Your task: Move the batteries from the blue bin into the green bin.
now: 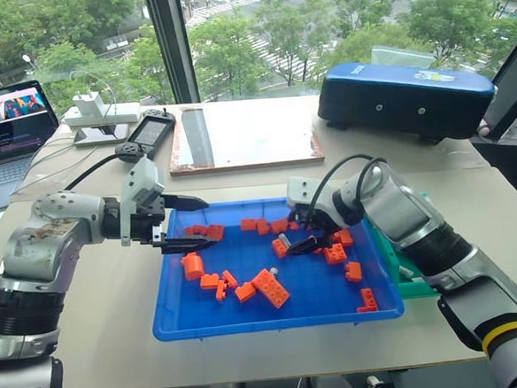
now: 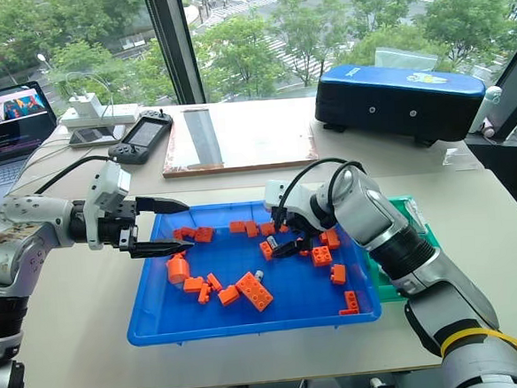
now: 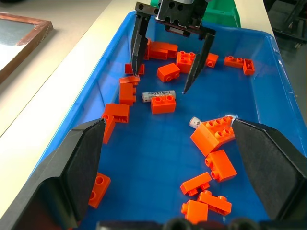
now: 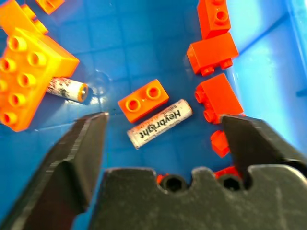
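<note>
The blue bin [image 1: 174,320] lies at the table's middle, strewn with orange bricks [image 1: 270,288]. One of the batteries [image 4: 159,123], a silver cylinder with printed lettering, lies flat on the bin floor beside a small brick. My right gripper [image 3: 170,76] hangs open just above it, one finger on each side, touching nothing. A second battery [image 4: 67,89] sticks out from under a large orange brick [image 3: 213,134]. My left gripper [image 1: 205,221] hovers open and empty over the bin's left edge. The green bin [image 2: 421,227] stands against the blue bin's right side, partly hidden by my right arm.
A dark-blue rounded case [image 1: 402,95] sits at the back right. A wood-framed board [image 1: 241,135] lies behind the blue bin, with a handheld console [image 1: 145,135], a charger [image 1: 93,112] and a laptop [image 1: 6,132] at the back left.
</note>
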`<control>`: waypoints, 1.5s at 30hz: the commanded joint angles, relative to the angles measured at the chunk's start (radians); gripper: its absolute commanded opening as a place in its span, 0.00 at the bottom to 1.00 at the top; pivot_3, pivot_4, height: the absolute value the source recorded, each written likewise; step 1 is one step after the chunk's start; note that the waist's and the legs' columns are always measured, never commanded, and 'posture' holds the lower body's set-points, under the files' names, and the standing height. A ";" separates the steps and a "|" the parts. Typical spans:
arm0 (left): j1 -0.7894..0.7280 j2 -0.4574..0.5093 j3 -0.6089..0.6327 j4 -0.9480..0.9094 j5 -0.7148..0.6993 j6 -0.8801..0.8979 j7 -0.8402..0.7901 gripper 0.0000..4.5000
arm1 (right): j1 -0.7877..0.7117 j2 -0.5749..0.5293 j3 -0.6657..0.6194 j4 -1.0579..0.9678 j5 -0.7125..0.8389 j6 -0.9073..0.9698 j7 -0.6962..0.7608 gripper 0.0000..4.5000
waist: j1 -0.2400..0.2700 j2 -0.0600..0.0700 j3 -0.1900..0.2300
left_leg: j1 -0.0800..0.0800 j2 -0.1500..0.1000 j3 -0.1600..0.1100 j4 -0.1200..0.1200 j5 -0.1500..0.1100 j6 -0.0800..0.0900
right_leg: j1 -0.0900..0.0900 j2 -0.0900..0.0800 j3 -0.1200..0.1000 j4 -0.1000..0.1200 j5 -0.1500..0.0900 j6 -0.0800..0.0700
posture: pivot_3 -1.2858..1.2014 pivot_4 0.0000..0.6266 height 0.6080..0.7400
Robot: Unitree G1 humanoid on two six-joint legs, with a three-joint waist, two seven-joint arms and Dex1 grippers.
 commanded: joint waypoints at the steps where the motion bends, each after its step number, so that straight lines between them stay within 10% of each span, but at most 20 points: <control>1: -0.002 0.012 0.012 -0.013 0.007 -0.028 -0.003 1.00 | -0.005 0.026 -0.034 -0.052 0.030 0.116 -0.044 0.97 | -0.001 0.000 0.000 | 0.000 0.000 0.000 0.000 0.000 0.000 | 0.000 0.000 0.000 0.000 0.000 0.000 | 0.52 0.24 0.94; 14: -0.017 0.017 0.004 0.006 0.022 -0.043 -0.015 1.00 | 0.045 0.076 -0.001 -0.043 0.056 0.286 -0.196 0.97 | 0.000 0.000 0.000 | 0.000 0.000 0.000 0.000 0.000 0.000 | 0.000 0.000 0.000 0.001 0.000 0.000 | 0.52 0.24 0.94; 27: -0.036 0.008 -0.006 0.020 0.033 -0.049 -0.024 1.00 | 0.075 0.032 0.021 -0.138 0.115 0.317 -0.213 0.06 | 0.000 0.000 0.000 | 0.000 0.000 0.000 0.000 0.000 0.000 | 0.000 0.000 0.000 0.000 0.000 0.000 | 0.52 0.24 0.94; 37: -0.059 -0.010 -0.025 0.042 0.036 -0.058 -0.040 1.00 | 0.004 -0.134 -0.200 -0.350 0.268 0.463 -0.199 0.05 | 0.004 0.000 0.000 | 0.000 0.000 0.000 0.000 0.000 0.000 | 0.000 0.000 0.000 0.000 0.000 0.000 | 0.52 0.24 0.94; 45: -0.112 -0.055 -0.026 0.078 0.024 -0.068 -0.059 1.00 | 0.065 -0.533 -0.374 -0.263 0.267 0.356 -0.165 0.05 | 0.021 0.000 0.000 | 0.000 -0.001 0.000 0.000 -0.001 0.001 | 0.001 -0.001 -0.001 -0.003 0.000 0.000 | 0.52 0.24 0.94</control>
